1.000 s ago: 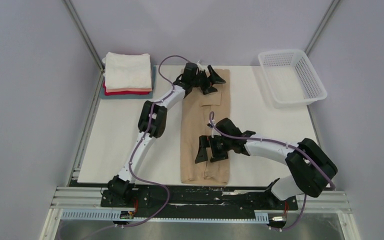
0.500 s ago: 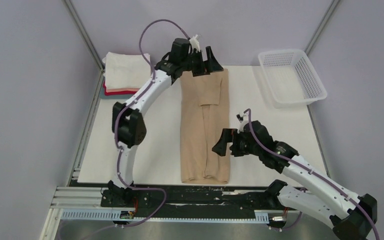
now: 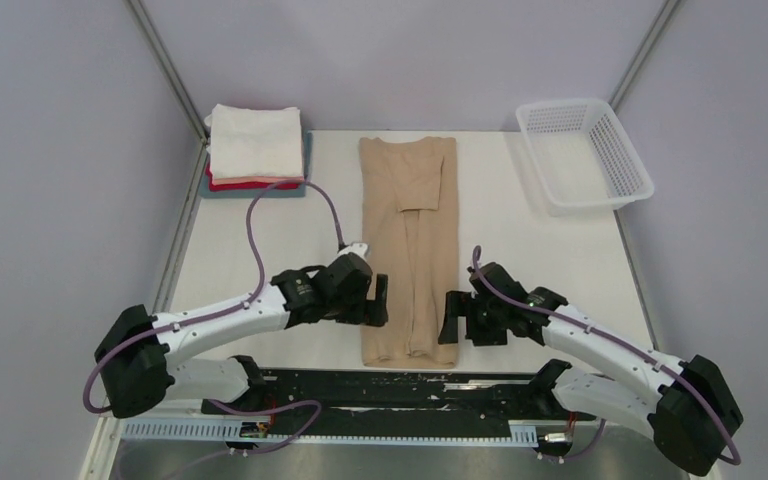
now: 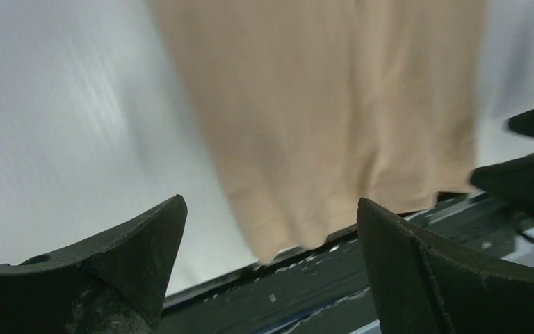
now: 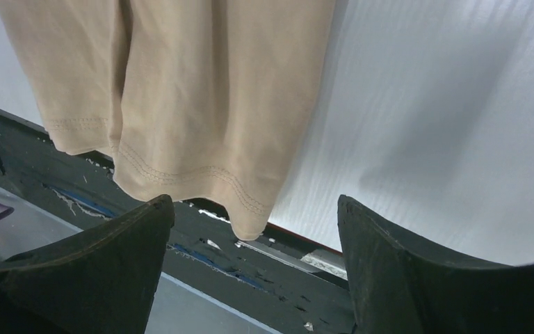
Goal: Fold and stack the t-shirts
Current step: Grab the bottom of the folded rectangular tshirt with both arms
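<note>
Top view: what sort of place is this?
Probably a lab test cell: metal frame posts, two arms bolted to a rail, and a table staged with a tan shirt, a stack and a basket.

Folded shirt centre, shirt stack far left (basket far right)

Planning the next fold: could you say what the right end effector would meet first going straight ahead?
Most likely the tan t-shirt, at its near hem corner, though depth is unclear.

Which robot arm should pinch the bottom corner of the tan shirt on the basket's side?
The right, probably. The right gripper is open beside that corner of the tan shirt; the left gripper sits at the hem's opposite corner.
</note>
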Robot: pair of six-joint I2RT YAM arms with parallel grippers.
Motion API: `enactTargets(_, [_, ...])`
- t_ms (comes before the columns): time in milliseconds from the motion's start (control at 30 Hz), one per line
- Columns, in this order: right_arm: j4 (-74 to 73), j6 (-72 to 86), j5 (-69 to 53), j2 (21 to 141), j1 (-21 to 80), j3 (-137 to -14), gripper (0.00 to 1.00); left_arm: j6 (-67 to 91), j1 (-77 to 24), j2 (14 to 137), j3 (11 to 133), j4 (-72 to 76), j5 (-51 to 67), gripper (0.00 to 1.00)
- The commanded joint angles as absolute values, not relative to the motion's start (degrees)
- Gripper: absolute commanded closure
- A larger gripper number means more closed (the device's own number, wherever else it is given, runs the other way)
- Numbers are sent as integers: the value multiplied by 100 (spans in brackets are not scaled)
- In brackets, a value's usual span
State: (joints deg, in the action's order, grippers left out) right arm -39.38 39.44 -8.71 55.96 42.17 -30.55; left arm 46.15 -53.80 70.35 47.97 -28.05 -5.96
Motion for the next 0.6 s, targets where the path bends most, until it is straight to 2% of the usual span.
enactTargets(0, [-3404, 4076, -1331, 5786, 4179, -2922, 17, 5771, -5873, 6350, 4365, -3418, -1480, 0])
enactTargets(167, [-3232, 4165, -1422, 5786, 4185, -2659, 28, 5976, -6097, 6457, 3746, -3022, -962, 0])
enactTargets(267, [-3075, 4212, -1522, 5774, 4183, -2483, 31, 6026, -6117, 6669, 3595, -2739, -735, 2])
enactTargets(400, [-2905, 4268, -1571, 5818, 4183, -2359, 36, 6140, -6123, 6851, 3350, -2448, -560, 11])
enactTargets(533, [-2780, 4272, -1677, 5873, 4189, -2333, 43, 6093, -6117, 7017, 3185, -1981, -250, 23])
enactTargets(567, [-2780, 4270, -1709, 5893, 4188, -2325, 44, 6052, -6128, 7080, 3179, -1902, -128, 29])
